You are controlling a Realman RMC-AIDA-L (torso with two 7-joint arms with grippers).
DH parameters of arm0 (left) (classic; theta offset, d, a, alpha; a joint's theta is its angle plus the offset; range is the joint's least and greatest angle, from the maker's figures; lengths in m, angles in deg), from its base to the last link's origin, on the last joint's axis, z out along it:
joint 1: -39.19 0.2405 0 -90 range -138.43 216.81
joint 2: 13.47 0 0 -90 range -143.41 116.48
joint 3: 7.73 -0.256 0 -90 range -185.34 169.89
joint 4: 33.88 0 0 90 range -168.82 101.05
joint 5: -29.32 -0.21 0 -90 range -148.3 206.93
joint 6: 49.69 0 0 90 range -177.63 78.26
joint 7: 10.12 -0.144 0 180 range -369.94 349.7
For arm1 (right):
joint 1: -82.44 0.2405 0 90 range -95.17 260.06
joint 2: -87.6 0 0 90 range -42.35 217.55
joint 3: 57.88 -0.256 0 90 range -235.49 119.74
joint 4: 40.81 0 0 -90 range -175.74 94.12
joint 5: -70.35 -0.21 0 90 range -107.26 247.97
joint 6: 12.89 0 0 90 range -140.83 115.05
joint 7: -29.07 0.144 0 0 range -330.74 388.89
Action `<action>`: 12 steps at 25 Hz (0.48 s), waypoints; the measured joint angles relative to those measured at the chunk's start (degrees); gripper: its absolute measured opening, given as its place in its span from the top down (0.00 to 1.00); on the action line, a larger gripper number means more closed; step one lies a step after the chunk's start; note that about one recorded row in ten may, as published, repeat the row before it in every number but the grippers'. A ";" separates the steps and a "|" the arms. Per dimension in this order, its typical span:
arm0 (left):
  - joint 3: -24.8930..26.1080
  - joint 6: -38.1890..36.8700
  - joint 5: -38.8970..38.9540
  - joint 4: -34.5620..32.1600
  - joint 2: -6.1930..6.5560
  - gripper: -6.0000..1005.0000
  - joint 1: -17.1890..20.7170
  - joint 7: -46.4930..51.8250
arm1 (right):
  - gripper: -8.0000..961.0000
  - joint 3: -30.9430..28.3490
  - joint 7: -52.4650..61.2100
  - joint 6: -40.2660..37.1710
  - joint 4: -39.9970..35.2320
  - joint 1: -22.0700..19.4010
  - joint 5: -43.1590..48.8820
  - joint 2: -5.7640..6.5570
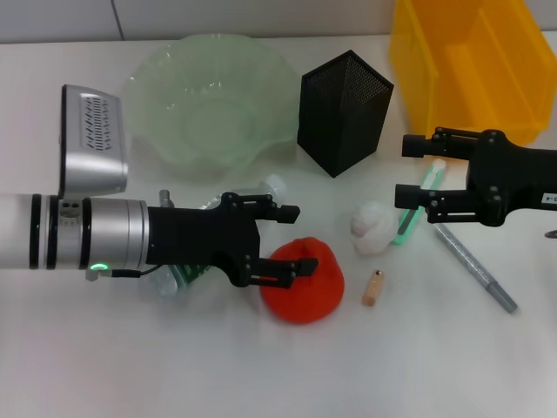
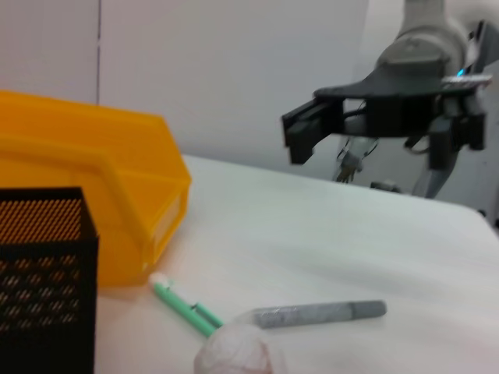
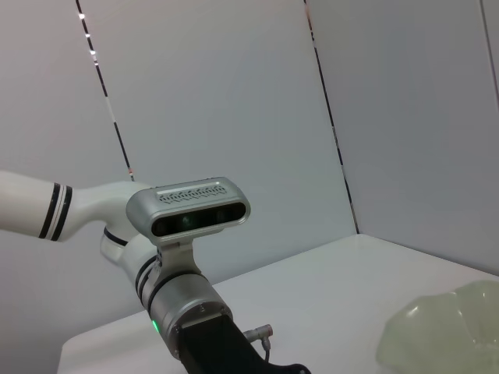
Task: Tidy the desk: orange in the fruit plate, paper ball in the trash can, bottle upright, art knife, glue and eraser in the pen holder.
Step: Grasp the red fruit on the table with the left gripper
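The red-orange orange (image 1: 305, 287) lies on the table at front centre. My left gripper (image 1: 296, 241) is open, with its lower finger over the orange's left top. The clear bottle (image 1: 265, 187) lies on its side, mostly hidden under my left arm. The pale-green fruit plate (image 1: 174, 78) stands at the back left, the black mesh pen holder (image 1: 344, 109) at the back centre and the yellow trash can (image 1: 470, 61) at the back right. The paper ball (image 1: 374, 225) and the tan eraser (image 1: 374, 287) lie between the arms. My right gripper (image 1: 415, 170) is open above a green stick (image 1: 409, 228).
A long grey stick (image 1: 477, 268) lies right of the green one; I cannot tell which is the knife and which the glue. The left wrist view shows the trash can (image 2: 93, 195), pen holder (image 2: 47, 273), green stick (image 2: 183, 308), grey stick (image 2: 320, 314), paper ball (image 2: 234, 351) and right gripper (image 2: 312, 128).
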 joint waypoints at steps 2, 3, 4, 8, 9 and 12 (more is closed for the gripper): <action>-0.15 0.68 -0.36 0.10 -0.10 0.24 -0.22 0.11 | 0.17 0.00 0.01 0.00 0.19 -0.24 0.06 0.04; -0.42 1.08 -0.55 0.11 -0.14 0.24 -0.27 0.31 | 0.17 0.00 0.01 -0.01 0.34 -0.37 0.03 0.07; -0.62 1.25 -0.58 0.08 -0.14 0.24 -0.32 0.43 | 0.17 0.00 0.02 -0.01 0.40 -0.45 0.00 0.07; -1.97 1.69 -0.62 -0.15 -0.17 0.24 -0.53 0.73 | 0.17 -0.01 0.05 -0.04 0.57 -0.63 -0.09 0.10; -2.49 1.80 -0.63 -0.19 -0.18 0.24 -0.57 0.74 | 0.17 0.00 0.06 -0.05 0.57 -0.63 -0.09 0.12; -4.24 2.46 -0.63 -0.25 -0.24 0.24 -0.71 0.75 | 0.17 0.00 0.07 -0.08 0.59 -0.67 -0.09 0.14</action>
